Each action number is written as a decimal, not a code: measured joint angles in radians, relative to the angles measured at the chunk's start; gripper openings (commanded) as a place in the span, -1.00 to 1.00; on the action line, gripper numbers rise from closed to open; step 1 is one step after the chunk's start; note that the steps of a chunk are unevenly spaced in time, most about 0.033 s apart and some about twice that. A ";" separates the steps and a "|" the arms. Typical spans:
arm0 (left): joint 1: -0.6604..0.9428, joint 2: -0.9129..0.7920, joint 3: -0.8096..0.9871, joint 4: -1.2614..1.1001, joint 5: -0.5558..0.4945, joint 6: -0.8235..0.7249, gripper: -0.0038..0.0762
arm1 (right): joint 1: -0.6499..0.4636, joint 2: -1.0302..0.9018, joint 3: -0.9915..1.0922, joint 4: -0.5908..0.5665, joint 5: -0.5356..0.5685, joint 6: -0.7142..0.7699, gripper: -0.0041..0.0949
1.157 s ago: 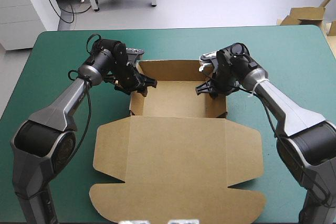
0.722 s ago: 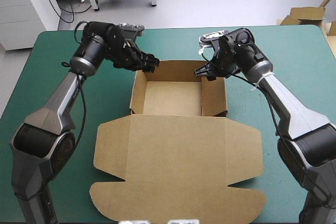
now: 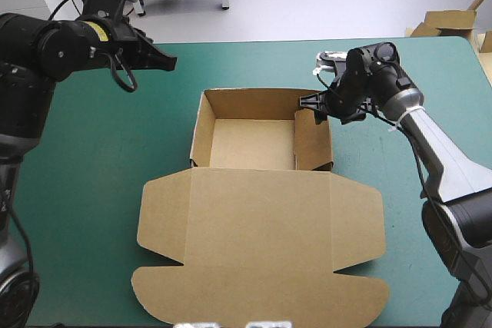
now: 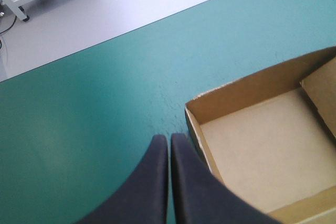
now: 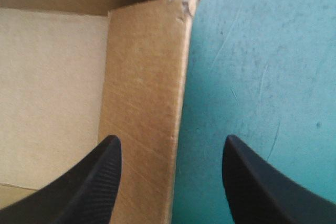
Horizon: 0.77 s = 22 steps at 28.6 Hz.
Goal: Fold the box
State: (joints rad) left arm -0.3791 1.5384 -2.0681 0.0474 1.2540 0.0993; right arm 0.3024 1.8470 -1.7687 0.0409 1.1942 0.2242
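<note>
— Where's the box (image 3: 254, 144)?
— Mid-table, tray walls up, lid (image 3: 261, 243) flat toward the near edge. My right gripper (image 5: 168, 148) is spread, the right wall (image 5: 147, 77) running between its fingers, so it's nearer. The left gripper (image 4: 169, 142) is clenched empty, off the far-left corner.

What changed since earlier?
The left gripper lifted off the left wall of the brown cardboard box and drew back toward the far-left corner of the teal-green table, fingers shut. The right gripper backed out of the box to the far end of its right wall, open astride it. Walls remain up, lid flat.
</note>
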 measured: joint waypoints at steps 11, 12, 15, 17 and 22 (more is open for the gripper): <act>0.000 -0.356 0.593 -0.005 -0.015 0.004 -0.92 | 0.000 0.063 0.101 0.086 -0.011 -0.039 -0.25; 0.000 -0.393 0.639 -0.008 -0.024 0.005 -0.92 | 0.000 0.065 0.101 0.088 -0.012 -0.044 -0.34; 0.000 -0.498 0.806 -0.009 -0.055 0.006 -0.92 | 0.000 0.065 0.101 0.093 -0.014 -0.070 -0.69; 0.000 -0.573 0.915 -0.009 -0.071 0.006 -0.92 | 0.000 0.065 0.101 0.091 -0.014 -0.084 -0.96; 0.000 -0.752 1.154 -0.009 -0.083 0.006 -0.92 | 0.000 0.065 0.101 0.085 -0.024 -0.091 -0.96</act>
State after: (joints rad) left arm -0.3791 0.7867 -0.9141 0.0389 1.1710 0.1053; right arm 0.3024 1.9125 -1.6681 0.1264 1.1706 0.1327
